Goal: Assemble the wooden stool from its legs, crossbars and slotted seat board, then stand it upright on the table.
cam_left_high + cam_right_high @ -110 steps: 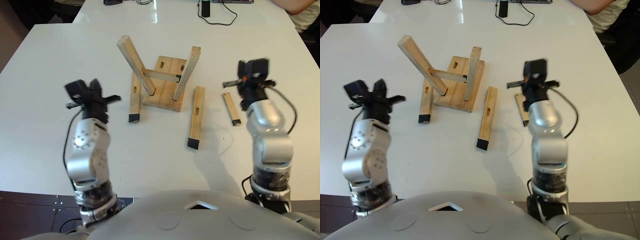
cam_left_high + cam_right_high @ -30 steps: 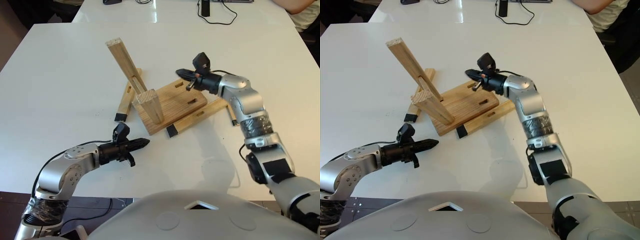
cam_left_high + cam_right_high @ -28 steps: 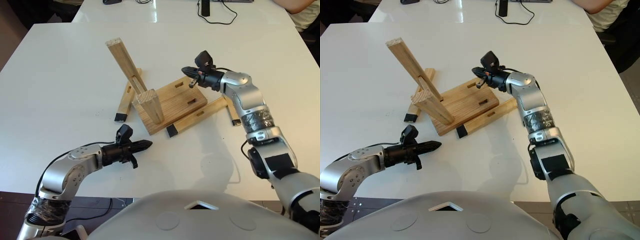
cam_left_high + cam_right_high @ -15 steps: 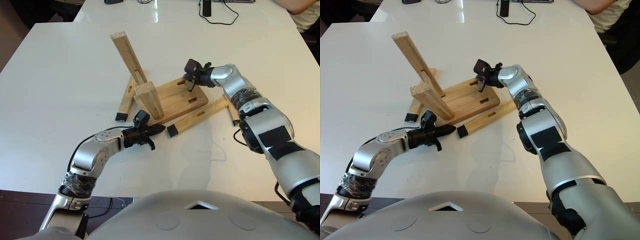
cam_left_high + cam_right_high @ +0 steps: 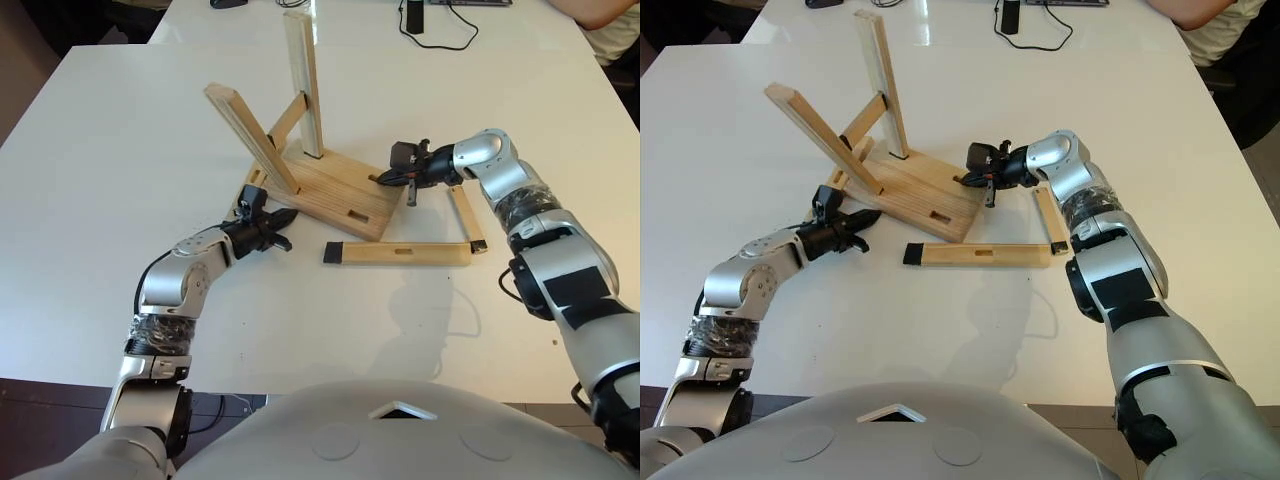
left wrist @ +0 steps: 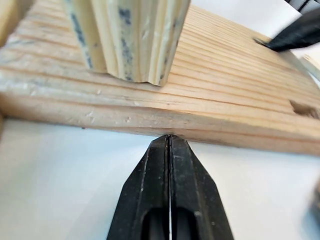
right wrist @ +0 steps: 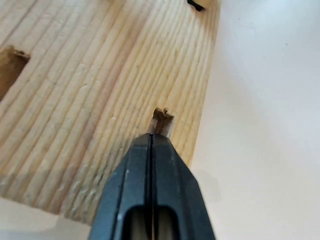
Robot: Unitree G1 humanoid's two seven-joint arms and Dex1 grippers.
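1. Change: against the view half a second back, the seat board [image 5: 330, 188] has swung round on the table [image 5: 120, 150] and carried its fitted parts with it. The tilted leg [image 5: 250, 135] and the upright leg [image 5: 303, 85] now present a different side, with the fitted crossbar [image 5: 287, 120] spanning between them.
2. The loose leg [image 5: 400, 253], which lay against the board's edge, now lies flat in front of the board, near it but apart. The short crossbar [image 5: 465, 215] lies unfitted by the loose leg's right end.
3. Both arms have come down from a raised posture to table level and closed in on the board from opposite sides.
4. My judgement is that the sub-assembly is being turned to present its open slots. Legs and a crossbar remain to be fitted and the stool stands inverted, so the task is at best half done.
5. Left gripper [image 5: 284, 217]: fingers are pressed together and hold nothing. In the left wrist view the tip touches the board's side edge, just below the foot of a fitted leg.
6. Right gripper [image 5: 383, 181]: fingers are likewise closed and empty. The tip sits on the board's upper face at its right corner, at a small slot [image 7: 162, 119] close to the edge.
7. The board lies flat on the table between the two grippers, legs pointing upward.
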